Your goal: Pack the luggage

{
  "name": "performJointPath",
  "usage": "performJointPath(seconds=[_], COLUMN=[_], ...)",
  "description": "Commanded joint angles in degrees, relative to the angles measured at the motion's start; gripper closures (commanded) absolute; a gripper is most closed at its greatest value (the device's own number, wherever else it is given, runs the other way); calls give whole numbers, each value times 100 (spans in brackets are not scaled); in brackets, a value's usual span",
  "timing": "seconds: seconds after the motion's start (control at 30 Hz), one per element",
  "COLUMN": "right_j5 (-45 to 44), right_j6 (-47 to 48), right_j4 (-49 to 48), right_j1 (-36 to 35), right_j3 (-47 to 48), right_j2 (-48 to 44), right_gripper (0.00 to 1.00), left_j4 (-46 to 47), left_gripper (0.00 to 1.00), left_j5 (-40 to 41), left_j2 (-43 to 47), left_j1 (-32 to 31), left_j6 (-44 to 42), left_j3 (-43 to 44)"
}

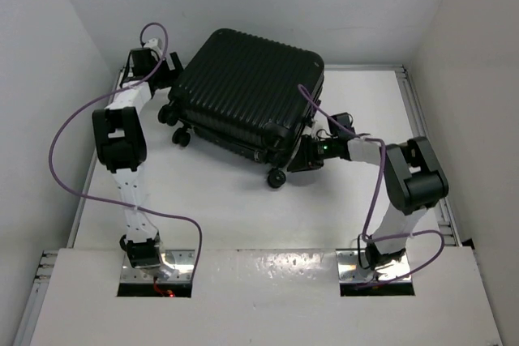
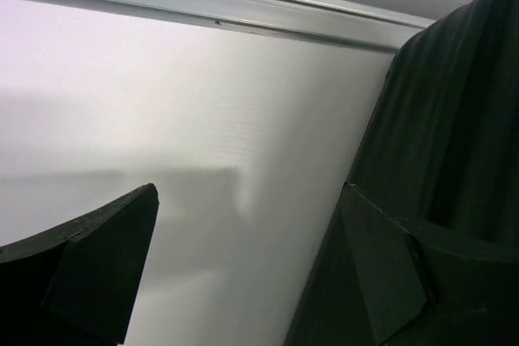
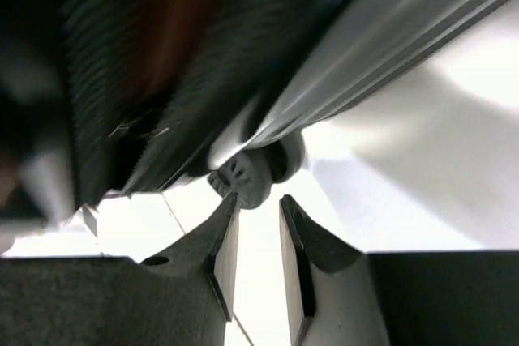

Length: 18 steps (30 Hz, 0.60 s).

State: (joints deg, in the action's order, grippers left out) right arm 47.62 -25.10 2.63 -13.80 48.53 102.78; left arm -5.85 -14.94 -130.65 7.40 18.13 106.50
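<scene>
Packing is looking almost done. The luggage (image 1: 247, 91) is lying flat on the counter (image 1: 243, 216), at the far side near the middle, with its lid down and its wheels (image 1: 276, 177) pointing to the near side. I am seeing no loose things beside it, so I am guessing they are inside. The two halves are not lining up neatly along the near edge, so closing it fully is probably what is left. I cannot tell if the zip is done.

The left tool (image 2: 250, 192) is sitting at the far left corner, fingers wide apart, holding nothing, one finger right beside the ribbed shell. The right tool (image 3: 259, 204) is pointing at the near right corner, fingers only a little apart, with a small grey round piece (image 3: 247, 177) just past the tips, not clamped.

Purple cables (image 1: 61, 143) are hanging from both arms. One of the wheels is sitting close to the right tool and may be getting in its way.
</scene>
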Motion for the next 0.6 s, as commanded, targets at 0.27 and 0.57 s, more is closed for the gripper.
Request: performJointPath(seconds=[0.27, 0.57], right_j5=[-376, -1140], right_j6=[621, 708], right_j4=[-1670, -1022], right_j1=[-485, 878], right_j3=[-828, -381], right_j2=[-2305, -2545], right_gripper=[71, 42], left_j4=[445, -1830], left_gripper=[0, 0], left_j5=[783, -1108], left_j2=[2815, 4933], left_j1=[324, -972], left_j6=[-1390, -2780], left_j3=[-981, -2438])
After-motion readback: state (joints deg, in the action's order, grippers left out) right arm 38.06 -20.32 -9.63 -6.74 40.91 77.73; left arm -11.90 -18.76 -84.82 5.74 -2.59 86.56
